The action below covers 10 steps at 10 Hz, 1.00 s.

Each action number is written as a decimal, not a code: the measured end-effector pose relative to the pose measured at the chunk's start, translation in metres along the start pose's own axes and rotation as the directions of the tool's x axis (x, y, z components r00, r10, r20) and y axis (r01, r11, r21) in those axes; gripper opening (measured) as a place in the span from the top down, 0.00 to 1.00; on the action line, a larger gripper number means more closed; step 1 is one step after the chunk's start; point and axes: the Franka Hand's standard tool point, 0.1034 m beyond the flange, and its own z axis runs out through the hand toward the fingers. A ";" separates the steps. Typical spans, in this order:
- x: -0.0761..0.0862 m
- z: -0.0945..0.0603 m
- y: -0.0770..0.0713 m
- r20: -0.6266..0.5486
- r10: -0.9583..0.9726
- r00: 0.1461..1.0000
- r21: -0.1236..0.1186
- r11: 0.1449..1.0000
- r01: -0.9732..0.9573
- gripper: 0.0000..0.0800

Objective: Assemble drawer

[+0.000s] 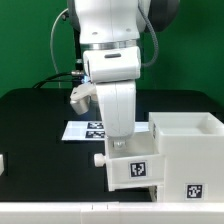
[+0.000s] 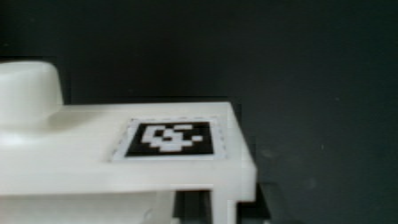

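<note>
Worktop [image 1: 30, 120]: black, carrying all the parts.
Arm [image 1: 110, 40]: white, standing upright over the middle of the scene, wrist pointing straight down.
Shell [image 1: 190, 150]: large white open-topped box at the exterior view's right, a square tag low on its front.
Tray [image 1: 133, 165]: smaller white box touching the shell's left side, long axis running into the shell, tagged front and round knob [image 1: 98, 158] facing the exterior view's left.
Marker board [image 1: 85, 130]: flat on the worktop behind the arm.
Gripper [image 1: 122, 143]: down on the tray's top edge; fingers closed on it.
Wrist view: tagged white surface [image 2: 169, 140] close beneath.
</note>
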 end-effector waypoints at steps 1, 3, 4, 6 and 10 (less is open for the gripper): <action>0.005 -0.001 -0.001 0.003 0.042 0.999 0.005 0.999 -0.042 0.95; 0.012 -0.002 -0.003 0.008 0.060 0.998 0.011 0.998 -0.060 0.95; 0.013 -0.002 -0.003 0.008 0.062 0.998 0.012 0.998 -0.062 0.95; 0.016 -0.002 -0.003 0.007 0.057 0.998 0.011 0.998 -0.057 0.95; 0.018 -0.002 -0.003 0.009 0.066 0.998 0.010 0.998 -0.066 0.95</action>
